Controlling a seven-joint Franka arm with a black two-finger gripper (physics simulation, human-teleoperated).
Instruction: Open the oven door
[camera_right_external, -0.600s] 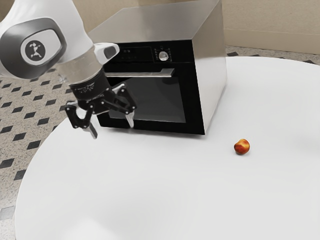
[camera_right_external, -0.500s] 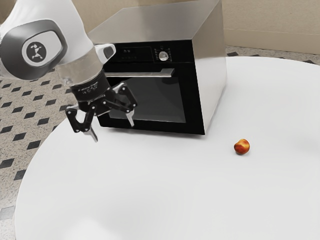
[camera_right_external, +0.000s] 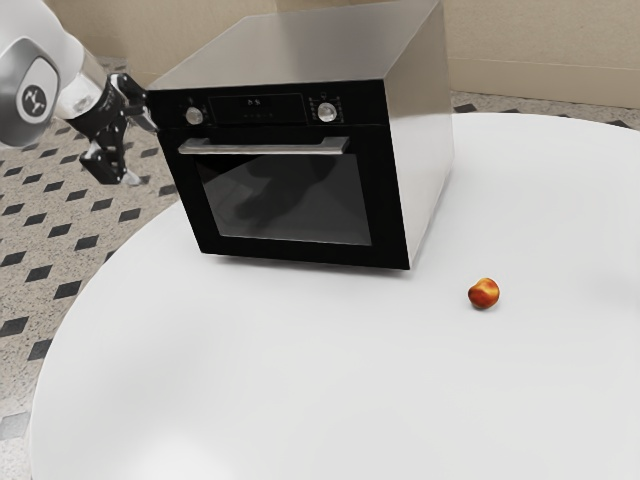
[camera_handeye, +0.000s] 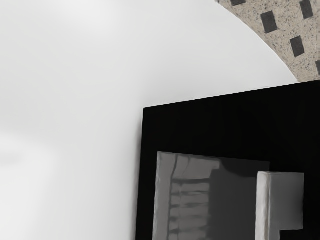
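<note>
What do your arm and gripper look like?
My arm has a rounded white shell, with a grey joint cover carrying a dark round badge with a pale figure on it. The gripper is black, with two angular, linked fingers and pale tips.

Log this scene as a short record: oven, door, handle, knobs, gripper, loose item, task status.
Oven: on the white table, black front, metal sides
Door: shut
Handle: metal bar across the door, above its window
Knobs: two, one on each side of the display
Gripper: open, empty, off the handle, toward the exterior view's left
Loose item: small red-orange fruit on the table
Task status: door not yet open
</note>
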